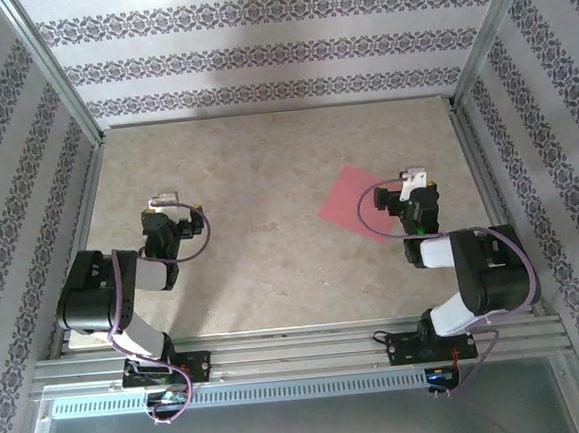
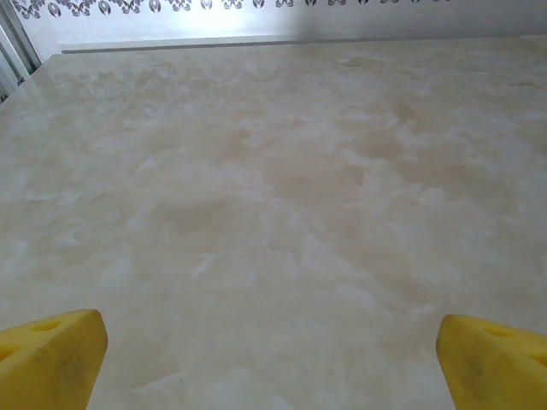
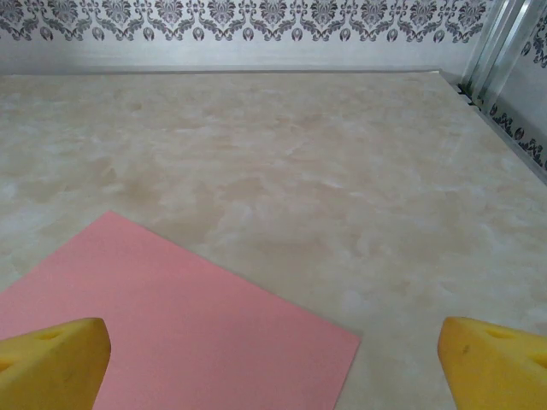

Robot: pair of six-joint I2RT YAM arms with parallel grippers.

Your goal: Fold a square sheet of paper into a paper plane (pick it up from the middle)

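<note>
The square sheet of paper [image 1: 354, 203] lies flat on the table right of centre. It is pink-red, turned like a diamond, and has no folds. My right gripper [image 1: 414, 182] stands open at the sheet's right corner and partly over it. In the right wrist view the sheet [image 3: 171, 325] fills the lower left, and the open gripper [image 3: 273, 371] has yellow fingertips [image 3: 55, 363] at both lower corners with nothing held. My left gripper [image 1: 165, 201] is open over bare table on the left, far from the sheet. Its yellow fingertips [image 2: 51, 354] are wide apart around the gap [image 2: 273, 367].
The beige marbled table [image 1: 266, 178] is enclosed by patterned walls [image 1: 256, 49] and aluminium posts [image 1: 52, 70]. A metal rail [image 1: 300, 351] at the near edge carries both arm bases. Purple cables loop beside each wrist.
</note>
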